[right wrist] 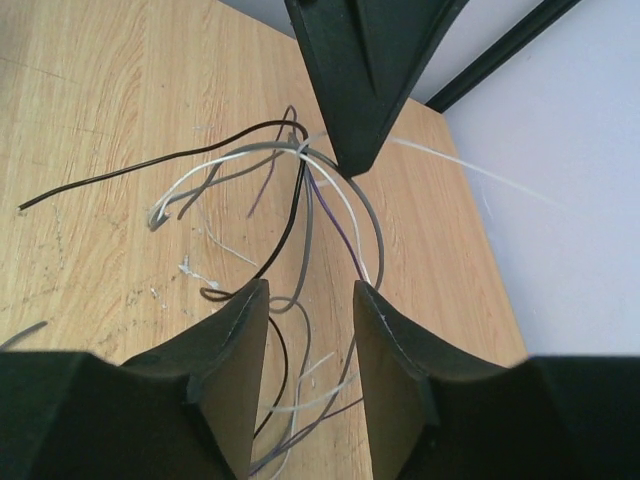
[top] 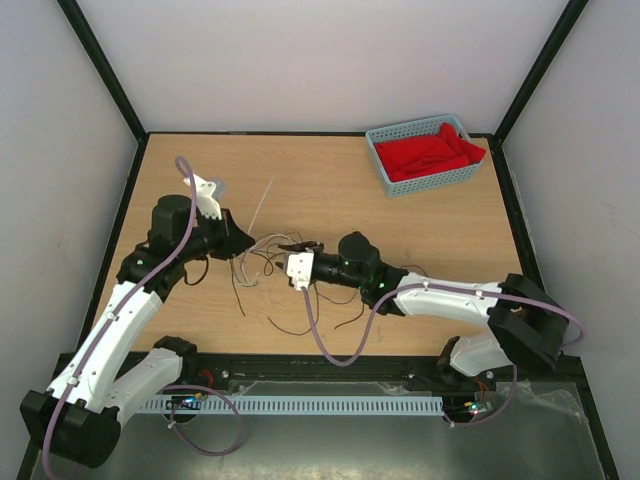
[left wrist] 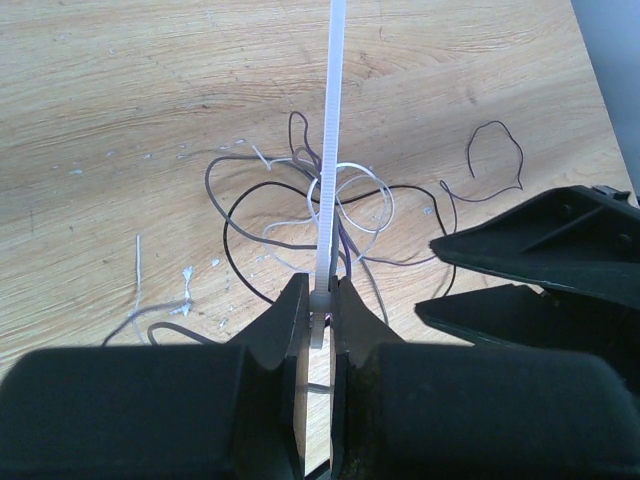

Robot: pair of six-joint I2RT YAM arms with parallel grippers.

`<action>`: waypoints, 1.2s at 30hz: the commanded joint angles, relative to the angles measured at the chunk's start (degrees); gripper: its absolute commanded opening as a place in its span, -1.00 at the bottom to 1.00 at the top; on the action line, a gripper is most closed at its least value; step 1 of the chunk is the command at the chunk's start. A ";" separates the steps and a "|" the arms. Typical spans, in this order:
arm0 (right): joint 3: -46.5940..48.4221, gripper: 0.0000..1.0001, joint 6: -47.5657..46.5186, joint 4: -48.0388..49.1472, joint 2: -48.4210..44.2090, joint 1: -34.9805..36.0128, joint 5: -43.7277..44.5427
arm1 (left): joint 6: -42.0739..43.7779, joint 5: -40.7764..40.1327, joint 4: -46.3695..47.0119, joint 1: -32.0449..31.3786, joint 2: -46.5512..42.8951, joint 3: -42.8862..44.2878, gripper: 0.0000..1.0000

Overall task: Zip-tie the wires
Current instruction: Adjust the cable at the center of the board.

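Observation:
The wires [top: 262, 262] hang in a loose curly tangle above the wooden table between the two arms; they also show in the left wrist view [left wrist: 300, 205] and in the right wrist view [right wrist: 300, 190]. My left gripper [top: 250, 240] is shut on the zip tie [left wrist: 329, 150], a pale strip that runs straight out from the jaws over the tangle and shows from above [top: 262, 202]. My right gripper [top: 290, 247] is open, its fingers [right wrist: 235, 330] on either side of several wires just short of the left gripper's tip [right wrist: 365, 80].
A blue basket [top: 383, 165] holding red cloth stands at the back right of the table. Loose wire ends trail toward the table's front edge [top: 300, 325]. Black frame rails border the table.

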 commanded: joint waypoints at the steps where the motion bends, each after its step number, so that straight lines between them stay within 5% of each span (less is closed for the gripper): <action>1: -3.46 0.01 0.38 -0.06 -4.27 -0.28 1.04 | 0.66 -0.50 1.30 -0.33 -0.03 -0.03 -1.00; 11: -3.44 0.08 9.69 1.51 -5.58 -5.92 -4.87 | 1.15 1.16 1.30 -0.32 -1.45 -0.05 -1.00; 15: -2.57 -0.22 8.20 1.59 -2.19 -5.98 -4.79 | 0.75 1.76 1.24 -0.31 -1.71 0.19 -1.00; 19: -2.64 -0.23 8.20 4.08 0.34 -6.26 -2.77 | 0.61 2.25 1.26 -0.36 -1.60 0.51 -1.00; 36: 2.78 0.06 8.19 4.41 8.13 -15.29 -5.89 | 0.72 4.45 0.98 -0.31 -1.61 0.89 -1.00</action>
